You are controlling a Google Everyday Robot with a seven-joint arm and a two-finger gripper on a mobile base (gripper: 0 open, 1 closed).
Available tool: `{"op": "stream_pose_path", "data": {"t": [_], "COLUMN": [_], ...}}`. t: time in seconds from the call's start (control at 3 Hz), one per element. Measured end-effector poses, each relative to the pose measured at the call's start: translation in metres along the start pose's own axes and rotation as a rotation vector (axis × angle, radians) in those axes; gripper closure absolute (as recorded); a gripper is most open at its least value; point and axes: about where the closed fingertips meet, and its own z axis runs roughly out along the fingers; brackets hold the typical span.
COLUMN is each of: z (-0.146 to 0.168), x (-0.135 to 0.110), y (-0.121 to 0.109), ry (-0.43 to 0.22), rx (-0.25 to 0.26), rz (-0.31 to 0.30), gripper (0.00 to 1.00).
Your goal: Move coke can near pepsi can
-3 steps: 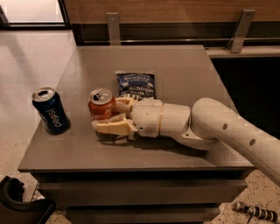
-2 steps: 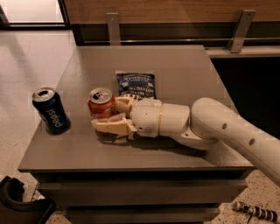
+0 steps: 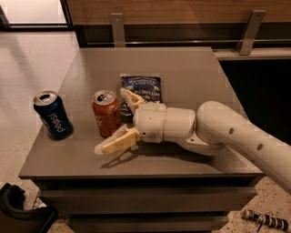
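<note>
The jaws are seen spread wide, not closed on anything. The gripper is held low over the table, pointing toward the left of the view, and its two tan fingers are set on either side of the coke can: one finger is seen behind the can's right edge near its silver top, the other is stretched out in front of the can's base, just above the tabletop. Whether either finger touches the can cannot be told.

The coke can is stood upright on the table's front left part, its opened top facing up. To its left, near but apart, the pepsi can is stood upright close to the table's left edge, with white lettering running down its dark blue side.

Behind the gripper, a flat blue chip bag is laid on the tabletop; its near edge is partly covered by the upper finger and the white wrist. The wrist is joined to a thick white arm that is extended in from the lower right, across the table's front right corner.

A speckled pale floor is seen left of the table, and a wooden wall panel with metal brackets is seen behind it.
</note>
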Motion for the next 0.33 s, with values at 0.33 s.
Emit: {"op": "stream_pose_path", "data": {"t": [0.33], "z": [0.0000], "x": [0.0000], "y": [0.0000], "ry": [0.000], "rx": [0.000], "rz": [0.000], "gripper": [0.00]}}
